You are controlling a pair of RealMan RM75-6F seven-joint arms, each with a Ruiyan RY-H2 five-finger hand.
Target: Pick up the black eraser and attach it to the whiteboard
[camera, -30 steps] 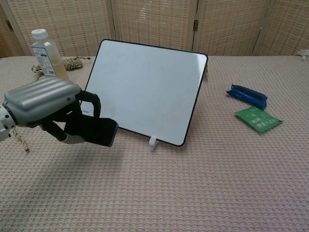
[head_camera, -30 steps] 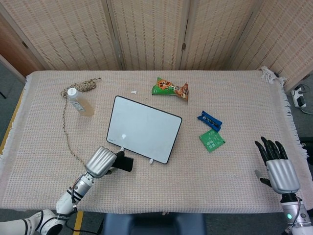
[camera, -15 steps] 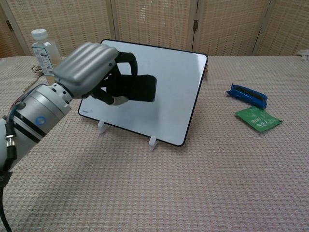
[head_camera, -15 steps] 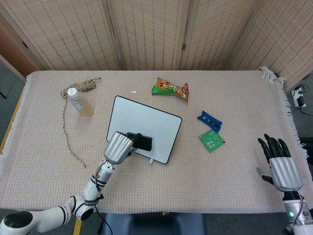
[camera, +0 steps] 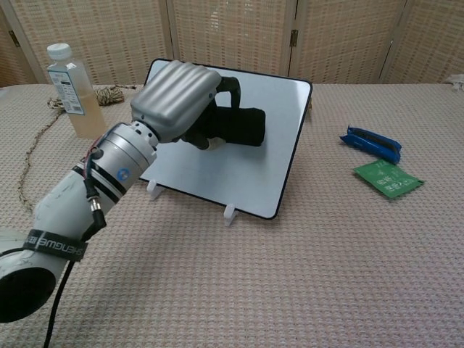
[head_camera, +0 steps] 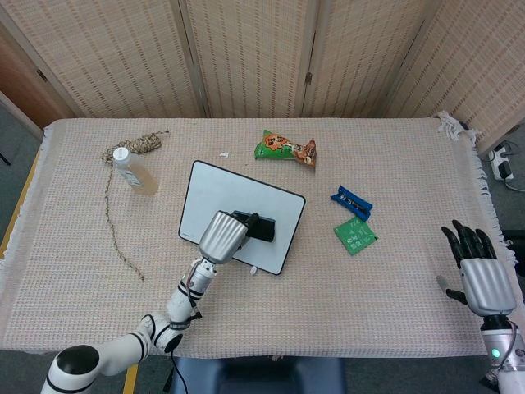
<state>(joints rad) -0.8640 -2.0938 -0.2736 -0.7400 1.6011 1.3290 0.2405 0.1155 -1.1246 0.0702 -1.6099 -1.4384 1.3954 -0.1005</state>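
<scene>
Black eraser (camera: 239,127), one, held by left hand (camera: 176,98) against one whiteboard (camera: 246,170).

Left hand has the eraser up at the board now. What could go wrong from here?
The whiteboard leans tilted on small white feet, so a push from the left hand might slide or tip it. The black eraser is in the hand's grip; whether it touches the board is unclear, so letting go early could drop it.
</scene>
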